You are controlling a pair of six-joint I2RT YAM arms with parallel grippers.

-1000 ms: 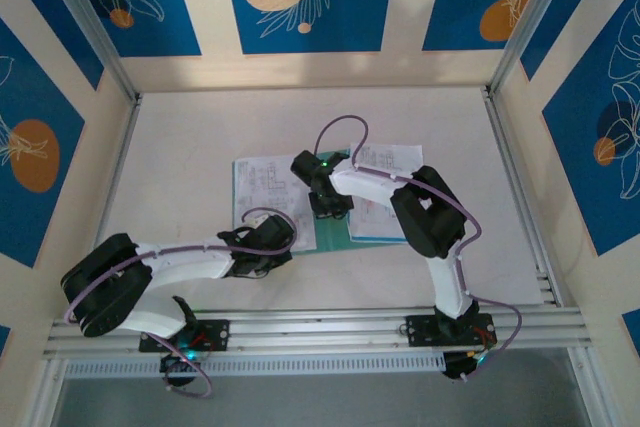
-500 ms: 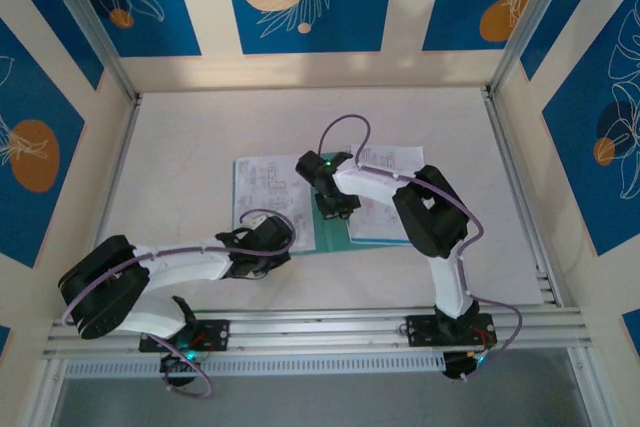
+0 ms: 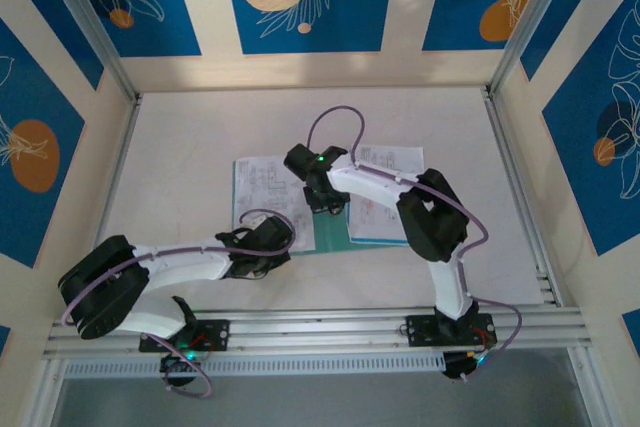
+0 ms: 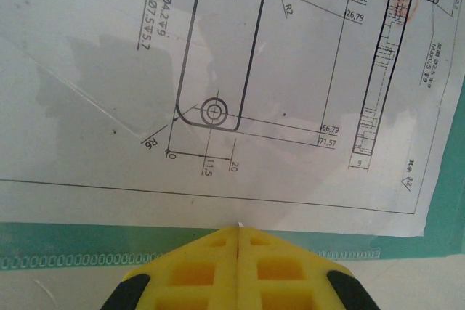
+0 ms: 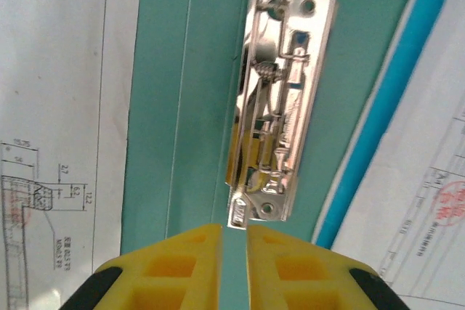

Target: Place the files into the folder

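The teal-green folder lies open mid-table with a chrome clip on its spine. One of the files, a sheet of technical drawings, lies on its left half. More files, one with a blue edge strip, lie on the right. My left gripper is shut, its tips at that left sheet's near edge over the folder's border. A white sliver shows at the tips. My right gripper stands open by a narrow gap, the clip's lever tab right at its tips.
White tabletop stretches behind and to both sides of the folder. Aluminium rails run along the front edge by the arm bases, and posts and blue patterned walls close in the sides.
My right wrist has shifted slightly back and to the left along the folder's spine. The left arm has stayed still.
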